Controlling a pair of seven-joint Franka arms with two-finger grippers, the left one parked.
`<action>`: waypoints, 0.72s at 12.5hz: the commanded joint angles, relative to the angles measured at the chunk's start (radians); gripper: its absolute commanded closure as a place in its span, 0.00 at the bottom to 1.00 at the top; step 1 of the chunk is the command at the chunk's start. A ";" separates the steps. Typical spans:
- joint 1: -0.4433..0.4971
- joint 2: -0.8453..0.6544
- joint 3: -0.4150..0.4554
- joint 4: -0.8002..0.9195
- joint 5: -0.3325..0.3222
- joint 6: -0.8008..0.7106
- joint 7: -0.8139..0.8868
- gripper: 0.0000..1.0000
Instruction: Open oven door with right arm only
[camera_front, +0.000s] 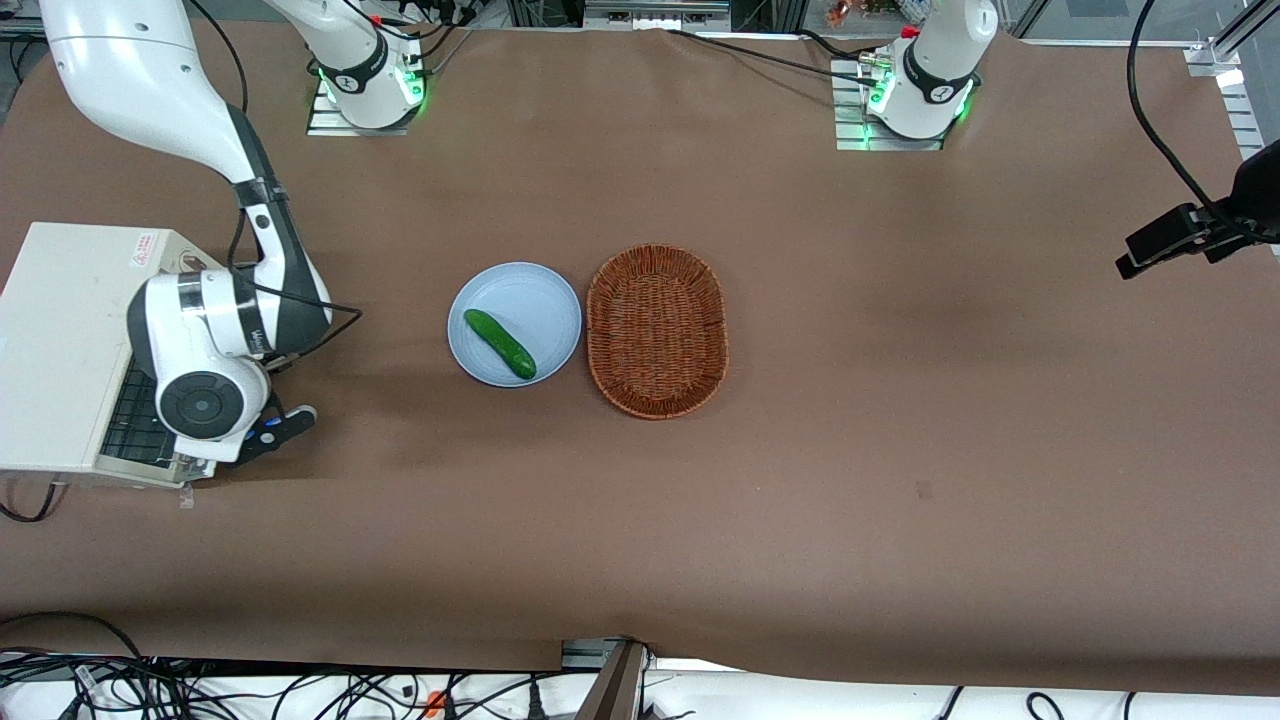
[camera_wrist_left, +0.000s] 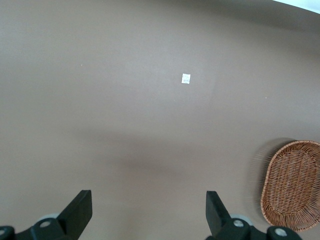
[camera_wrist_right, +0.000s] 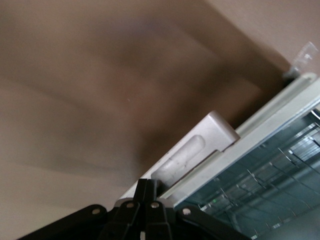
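While arm (camera_front: 215, 340) hangs over oven (camera_front: 70, 340) at working arm's counter end, gripper (camera_front: 268, 428) sits at door (camera_wrist_right: 260, 150) handle (camera_wrist_right: 192, 155); jaws pinched together beside handle. Plate (camera_front: 540, 300) with cucumber (camera_front: 499, 343) and basket (camera_front: 657, 330) mid-counter, side by side. Bare counter (camera_front: 900, 400) toward parked arm's end.

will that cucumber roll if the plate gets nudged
Probably: the cucumber is round-sided and lies loose on the smooth plate, though its slight curve may limit rolling. It looks firm. The gripper is away by the oven door.
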 joint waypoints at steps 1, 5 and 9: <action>-0.038 0.061 -0.027 -0.004 -0.026 0.065 -0.011 1.00; -0.040 0.094 -0.028 -0.004 0.015 0.101 -0.011 1.00; -0.052 0.114 -0.030 -0.004 0.069 0.122 0.018 1.00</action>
